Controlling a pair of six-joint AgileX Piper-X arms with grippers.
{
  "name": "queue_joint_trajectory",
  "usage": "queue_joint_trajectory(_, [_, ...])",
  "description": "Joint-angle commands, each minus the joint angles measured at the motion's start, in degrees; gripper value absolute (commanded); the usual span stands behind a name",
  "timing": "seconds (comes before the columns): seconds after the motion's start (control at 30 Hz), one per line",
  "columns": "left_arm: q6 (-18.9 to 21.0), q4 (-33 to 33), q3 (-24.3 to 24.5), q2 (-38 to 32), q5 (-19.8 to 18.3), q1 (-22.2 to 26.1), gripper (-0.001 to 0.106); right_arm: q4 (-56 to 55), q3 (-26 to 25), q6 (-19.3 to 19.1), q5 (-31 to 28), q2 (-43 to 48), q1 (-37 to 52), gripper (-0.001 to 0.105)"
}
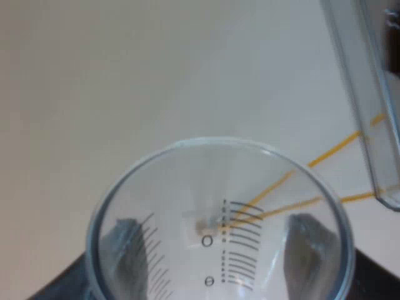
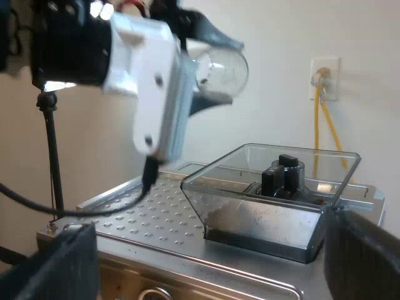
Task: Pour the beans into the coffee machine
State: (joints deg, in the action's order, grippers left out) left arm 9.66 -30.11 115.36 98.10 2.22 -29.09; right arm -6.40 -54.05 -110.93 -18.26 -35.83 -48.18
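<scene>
Between left gripper (image 1: 219, 250) fingers: measuring glass (image 1: 219, 181) clamped, rim near hopper (image 1: 365, 94) wall | right gripper (image 2: 209, 265) spread wide, facing hopper.

Soft, even, warm light falls throughout, and the shadows are faint. From the left wrist, the measuring glass (image 1: 219, 187) carries a thin pale highlight round its rim. The left hand's (image 1: 215, 250) fingers (image 1: 128, 250) show through its curved wall as bent grey patches. From the right wrist the scene is dimmer. White glare spots (image 2: 97, 9) burn above the left arm (image 2: 150, 81). The espresso machine's (image 2: 137, 219) steel top gives a dull sheen and its bean hopper (image 2: 250, 219) glints faintly. The right hand's (image 2: 209, 256) fingers (image 2: 56, 262) are black silhouettes.
</scene>
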Motion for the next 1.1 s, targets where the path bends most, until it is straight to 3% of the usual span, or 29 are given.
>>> queue_joint_trajectory(0.03, [17.6, 0.8, 0.5, -4.1, 0.5, 0.1, 0.022, 0.6, -0.5, -2.9, 3.8, 0.3, -0.1, 0.079])
queue_joint_trajectory(0.07, [20.8, 0.8, 0.5, -4.5, 0.5, 0.1, 0.022, 0.6, -0.5, -3.9, 5.3, 0.3, -0.1, 0.079])
queue_joint_trajectory(0.13, [33.4, 0.8, 0.5, -6.3, 0.7, 0.1, 0.022, 0.6, -0.5, -6.6, 10.6, 0.3, -0.1, 0.079])
queue_joint_trajectory(0.23, [43.3, 0.0, 0.5, -8.6, 2.9, 0.1, 0.022, 0.6, -0.5, -6.7, 13.6, 0.3, -0.1, 0.079])
queue_joint_trajectory(0.5, [53.1, -9.8, 0.5, -15.6, 5.4, 0.1, 0.022, 0.6, -0.5, -5.7, 16.3, 0.5, -0.1, 0.079])
queue_joint_trajectory(0.8, [64.6, -24.1, 0.3, -21.2, 5.3, 0.4, 0.022, 0.6, -0.7, -4.3, 19.9, 0.5, -0.1, 0.079])
queue_joint_trajectory(0.87, [65.8, -25.5, -0.7, -22.0, 5.3, 0.7, 0.022, 0.4, -0.7, -4.1, 20.3, 0.5, -0.1, 0.079])
queue_joint_trajectory(1.1, [71.0, -25.1, -11.3, -28.8, 5.2, 5.8, 0.022, -4.0, -0.7, -3.0, 21.9, 0.5, -0.1, 0.079])
